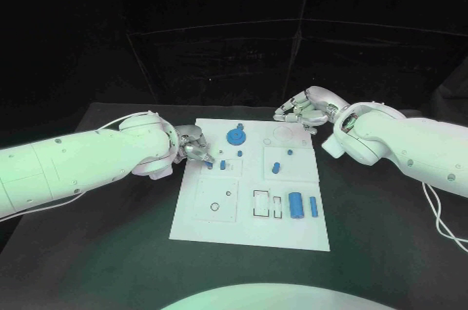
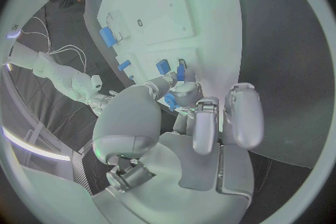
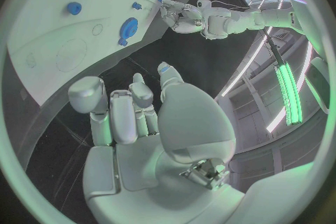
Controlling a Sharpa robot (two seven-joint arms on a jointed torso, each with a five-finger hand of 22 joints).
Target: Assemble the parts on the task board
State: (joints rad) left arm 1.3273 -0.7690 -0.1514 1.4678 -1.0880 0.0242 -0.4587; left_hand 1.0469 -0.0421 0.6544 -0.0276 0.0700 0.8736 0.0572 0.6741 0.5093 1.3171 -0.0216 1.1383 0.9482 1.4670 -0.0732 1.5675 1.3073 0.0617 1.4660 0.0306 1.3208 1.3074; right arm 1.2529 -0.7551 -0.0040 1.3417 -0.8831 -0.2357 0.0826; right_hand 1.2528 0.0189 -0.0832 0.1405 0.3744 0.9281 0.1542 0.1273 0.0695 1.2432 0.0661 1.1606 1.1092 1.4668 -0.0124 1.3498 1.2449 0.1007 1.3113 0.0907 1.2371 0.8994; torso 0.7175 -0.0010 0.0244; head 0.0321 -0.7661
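The left robot hand (image 1: 195, 149) pinches a small blue peg (image 2: 170, 102) at the board (image 1: 293, 235) edge; lower it upright, gently. The right robot hand (image 1: 304, 110) hangs empty, fingers curled.

I can read no text, label, number or sign anywhere on the white board (image 1: 249, 218) or the desk (image 1: 117, 256).

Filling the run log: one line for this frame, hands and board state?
left hand: pinching small blue part at task board left edge | right hand: empty, fingers curled, off board's far right corner | blue gear: on board
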